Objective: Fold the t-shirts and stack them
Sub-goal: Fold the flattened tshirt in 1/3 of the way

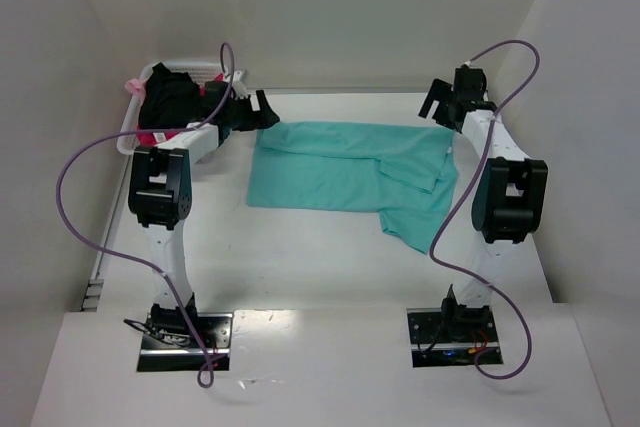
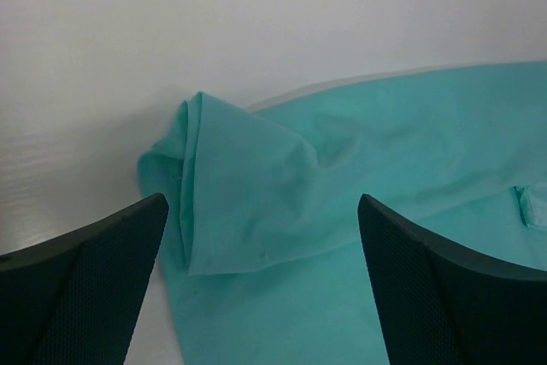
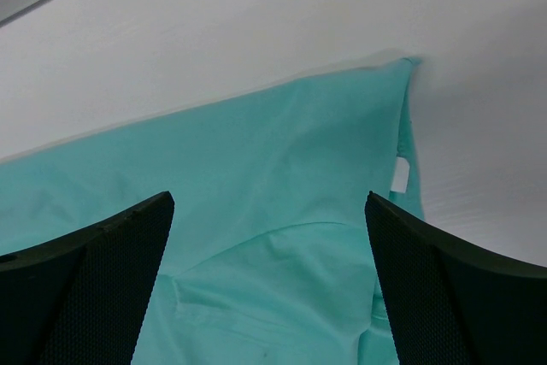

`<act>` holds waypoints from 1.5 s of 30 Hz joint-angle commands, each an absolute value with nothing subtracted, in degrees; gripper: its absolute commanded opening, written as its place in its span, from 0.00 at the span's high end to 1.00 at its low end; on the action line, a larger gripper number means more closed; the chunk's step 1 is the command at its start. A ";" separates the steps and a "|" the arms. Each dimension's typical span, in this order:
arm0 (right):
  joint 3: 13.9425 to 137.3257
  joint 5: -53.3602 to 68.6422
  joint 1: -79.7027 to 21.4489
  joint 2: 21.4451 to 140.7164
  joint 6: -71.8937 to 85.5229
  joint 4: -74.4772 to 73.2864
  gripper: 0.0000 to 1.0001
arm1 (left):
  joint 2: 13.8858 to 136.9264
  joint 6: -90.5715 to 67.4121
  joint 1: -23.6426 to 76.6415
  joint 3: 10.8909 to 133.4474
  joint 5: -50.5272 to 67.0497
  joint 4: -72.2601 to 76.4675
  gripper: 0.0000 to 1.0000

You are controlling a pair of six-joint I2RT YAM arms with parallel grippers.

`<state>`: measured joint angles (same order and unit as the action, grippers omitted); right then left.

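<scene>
Both pairs of jaws stand wide open and empty. The left jaws hang over the folded left end of the teal t-shirt [image 1: 350, 167] and the right jaws over its far right corner. Its long axis runs left to right across the tabletop [image 1: 300, 257] between them.

Can't see all of teal t-shirt [image 2: 359, 203] in either wrist view: cropped bottom + rt on left wrist, left + bottom on right wrist. Only see part of left gripper fingers [image 2: 85, 297] and right gripper fingers [image 3: 453, 297], rest cut off below. Can't read neck label [image 3: 400, 174], too small. Top view: can't make out much of black t-shirt [image 1: 172, 99] or pink-red t-shirt [image 1: 148, 136], bunched in basket [image 1: 125, 142], partly behind left arm [image 1: 160, 187].
</scene>
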<state>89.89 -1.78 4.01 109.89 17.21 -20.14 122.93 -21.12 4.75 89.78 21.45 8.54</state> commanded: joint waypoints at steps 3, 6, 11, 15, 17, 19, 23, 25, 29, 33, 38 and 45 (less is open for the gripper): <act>89.38 -2.64 3.69 106.17 15.82 -17.49 0.02 | 124.45 -18.73 4.39 90.44 25.14 5.98 0.00; 89.38 -2.64 3.69 106.17 15.82 -18.02 0.02 | 125.15 -18.72 4.39 89.82 26.27 4.93 0.00; 88.86 -2.11 3.69 106.17 15.82 -18.63 0.02 | 126.30 -18.72 4.39 90.44 27.42 4.39 0.00; 86.32 -3.34 3.69 106.17 15.82 -18.63 0.05 | 126.30 -18.11 4.39 89.91 26.81 3.78 0.02; 84.91 -3.95 3.69 106.17 15.82 -18.63 0.06 | 126.30 -18.11 4.39 89.39 26.81 3.78 0.03; 83.50 -3.96 3.69 106.17 16.43 -18.63 0.10 | 126.30 -18.11 4.39 89.38 27.33 3.78 0.06; 82.27 -4.48 3.69 105.65 16.96 -18.63 0.13 | 126.30 -17.05 4.39 88.86 27.33 2.72 0.07; 81.04 -4.48 3.69 105.64 16.96 -18.63 0.13 | 126.30 -17.05 4.39 88.86 27.33 1.94 0.09; 79.80 -4.48 3.69 105.12 18.10 -19.15 0.14 | 126.30 -16.00 4.39 89.56 27.33 -0.87 0.11; 78.67 -3.87 3.69 105.12 18.63 -19.16 0.17 | 126.30 -16.00 4.39 90.26 26.72 -2.11 0.15; 78.13 -3.87 3.69 105.12 18.63 -19.69 0.23 | 126.83 -16.00 4.39 90.26 26.72 -2.11 0.23; 76.47 -5.53 4.21 105.12 19.25 -22.06 0.25 | 126.83 -16.52 4.39 90.26 28.39 -1.49 0.37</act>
